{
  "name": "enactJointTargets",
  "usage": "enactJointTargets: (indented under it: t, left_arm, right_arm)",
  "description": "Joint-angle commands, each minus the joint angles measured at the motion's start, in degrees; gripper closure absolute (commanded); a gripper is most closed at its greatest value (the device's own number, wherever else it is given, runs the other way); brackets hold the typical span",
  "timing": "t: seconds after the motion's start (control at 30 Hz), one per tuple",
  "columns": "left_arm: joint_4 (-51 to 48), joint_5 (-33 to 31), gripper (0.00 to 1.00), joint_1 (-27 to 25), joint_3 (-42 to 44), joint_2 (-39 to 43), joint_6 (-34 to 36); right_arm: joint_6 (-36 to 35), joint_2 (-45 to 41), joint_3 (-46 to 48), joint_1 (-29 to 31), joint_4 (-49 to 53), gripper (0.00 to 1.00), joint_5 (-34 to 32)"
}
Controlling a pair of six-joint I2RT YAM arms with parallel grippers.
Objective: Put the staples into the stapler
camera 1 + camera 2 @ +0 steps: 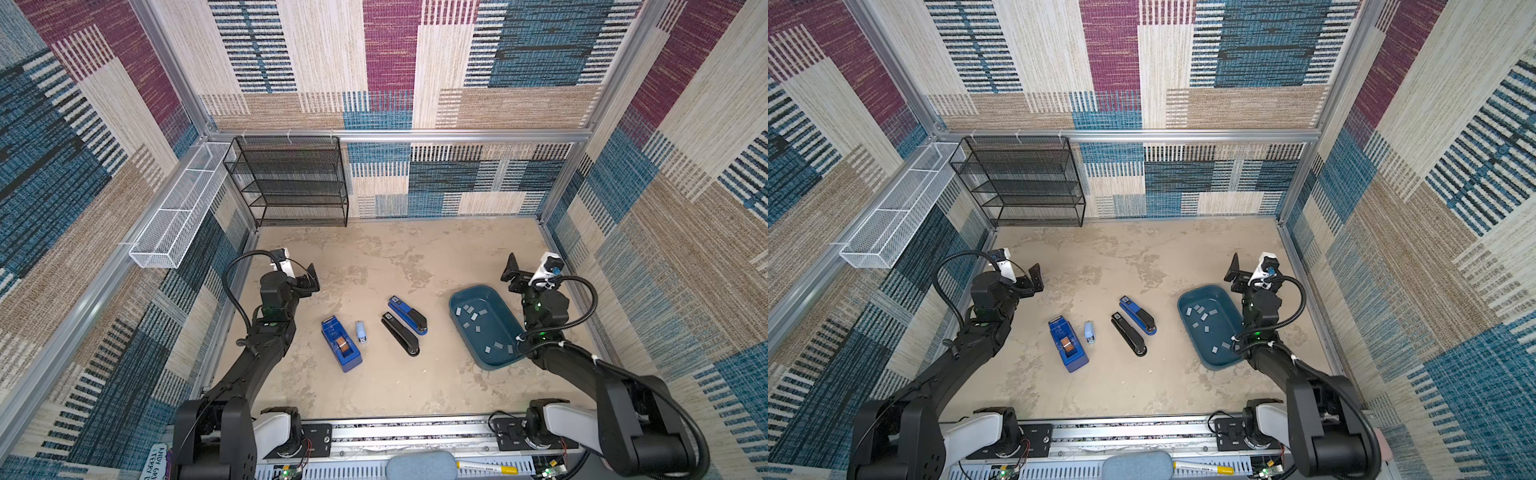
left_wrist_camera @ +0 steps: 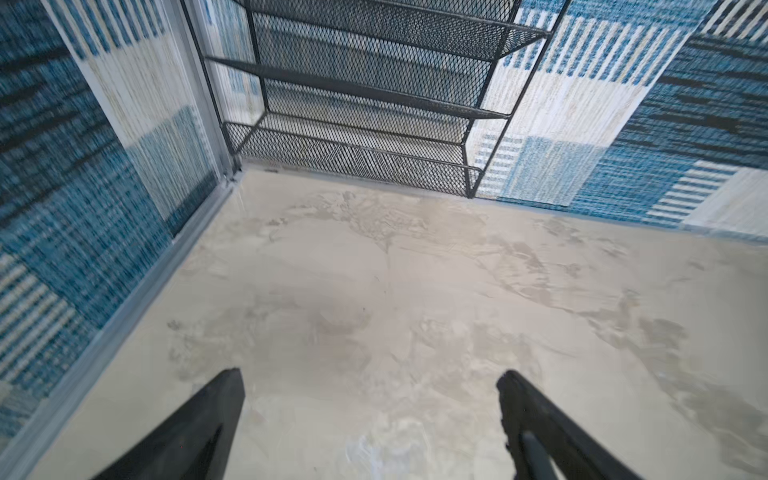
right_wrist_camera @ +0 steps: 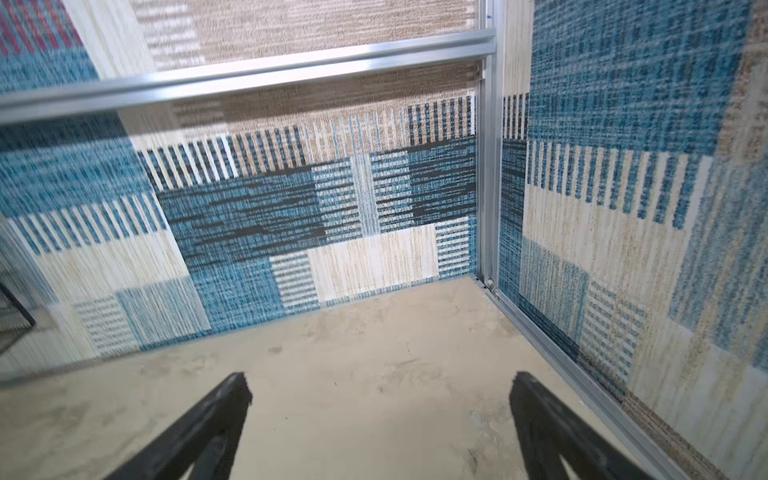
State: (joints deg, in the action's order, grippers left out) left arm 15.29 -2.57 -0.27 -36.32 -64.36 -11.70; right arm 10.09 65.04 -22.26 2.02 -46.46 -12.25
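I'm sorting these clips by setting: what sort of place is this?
Likely a robot lab test cell, not a real office: carpet-patterned walls on an aluminium frame, with a black stapler and tape dispenser staged on the table.

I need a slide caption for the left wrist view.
Open left end effector over the tabletop, facing the black mesh shelf.

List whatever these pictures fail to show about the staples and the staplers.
- Staples: in both top views the right arm covers the near corner of the teal tray; count unsure.
- Black stapler, blue stapler, small light-blue stapler: too small in the top views to tell whether any is loaded.
- Both wrist views: blurred, aimed at the table's far corners; no staples or staplers appear.
- Handwritten label: cut off by the bottom edge in a top view.
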Motion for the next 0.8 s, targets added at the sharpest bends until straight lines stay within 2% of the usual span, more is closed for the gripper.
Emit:
enactJointTargets:
  t: [0.0,0.07,0.13,0.17,0.2,0.23,0.3,0.33,0.4,0.43,0.53,0.63,0.77]
  left_arm:
    - [-15.0,7.6,0.01,0.0,-5.7,3.1,-10.8]
    - [-21.1,8.3,0.01,0.0,-8.2,4.3,-11.9]
    - [-27.3,0.4,0.01,0.0,-8.8,5.4,-18.1]
    - [-32.0,-4.9,0.01,0.1,-8.7,6.0,-24.1]
    - [-35.2,-7.0,0.01,0.4,-8.2,6.5,-28.3]
    - [-34.6,-4.1,0.01,1.5,-7.2,6.7,-29.5]
    - [-29.9,5.3,0.01,3.6,-6.9,6.0,-26.3]
    - [-31.8,5.8,0.01,3.6,-9.0,5.3,-25.2]
    - [-39.5,2.8,0.01,3.5,-13.3,4.2,-25.9]
    - [-40.1,4.5,0.01,3.7,-13.9,4.5,-25.5]
    - [-33.7,16.2,0.01,2.6,-12.6,7.7,-25.6]
    - [-36.7,19.0,0.01,0.4,-17.7,8.3,-26.4]
    - [-45.9,20.9,0.01,-0.5,-29.2,4.9,-24.2]
  right_arm:
    - [14.2,-5.4,-2.9,0.1,21.2,0.00,5.3]
    - [16.4,-10.6,-3.2,0.1,23.4,0.00,16.9]
    - [16.3,-14.7,-2.3,0.7,19.5,0.00,30.7]
    - [17.0,-16.3,-2.6,2.4,20.4,0.00,31.7]
    - [17.5,-17.3,-3.1,4.8,22.1,0.00,31.0]
    - [17.8,-17.9,-3.7,7.5,23.5,0.00,30.1]
    - [17.8,-18.2,-4.5,13.2,25.0,0.00,28.7]
    - [17.6,-18.0,-5.1,16.7,25.8,0.00,27.6]
    - [17.2,-17.2,-5.9,23.0,28.1,0.00,24.4]
    - [17.2,-16.7,-6.0,26.2,29.4,0.00,22.6]
    - [17.5,-16.7,-4.5,33.9,30.4,0.05,17.0]
    - [17.2,-14.2,-3.8,40.5,29.3,0.12,11.9]
    - [16.0,-3.4,-9.6,48.8,29.8,0.25,7.9]
